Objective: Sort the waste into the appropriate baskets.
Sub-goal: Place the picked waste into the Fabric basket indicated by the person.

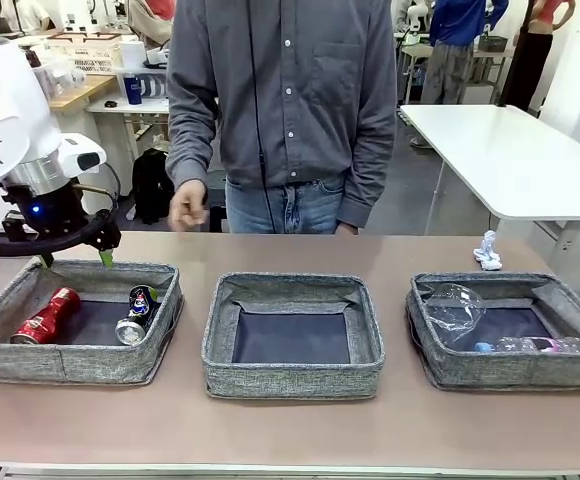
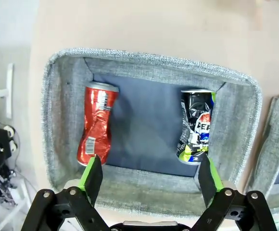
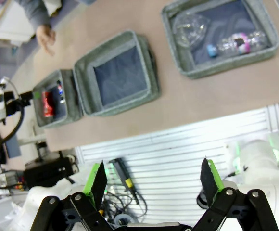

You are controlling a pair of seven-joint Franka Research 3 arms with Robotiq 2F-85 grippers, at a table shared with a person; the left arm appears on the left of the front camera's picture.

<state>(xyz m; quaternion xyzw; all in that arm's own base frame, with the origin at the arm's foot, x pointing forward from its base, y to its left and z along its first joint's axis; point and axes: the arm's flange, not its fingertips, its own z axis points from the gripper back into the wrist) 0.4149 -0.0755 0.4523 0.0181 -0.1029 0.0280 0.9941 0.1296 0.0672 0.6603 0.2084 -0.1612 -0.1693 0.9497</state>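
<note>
Three grey baskets are sitting in a row on the tan surface (image 1: pixel 290 430). Left basket (image 1: pixel 30 360) is holding a crushed red can (image 1: pixel 46 315) and a dark printed can (image 1: pixel 137 315), lying apart. Middle basket (image 1: pixel 292 378) is showing only its dark bottom. Right basket (image 1: pixel 490 372) is holding crumpled clear plastic (image 1: pixel 454 305) and a clear bottle (image 1: pixel 530 345). A white paper wad (image 1: pixel 487 252) is lying on the surface behind the right basket. The left gripper (image 1: pixel 74 259) is hovering over the left basket's far wall, fingers (image 1: pixel 105 257) spread, nothing between them. A person's hand (image 1: pixel 188 205) is hanging at the far edge.
</note>
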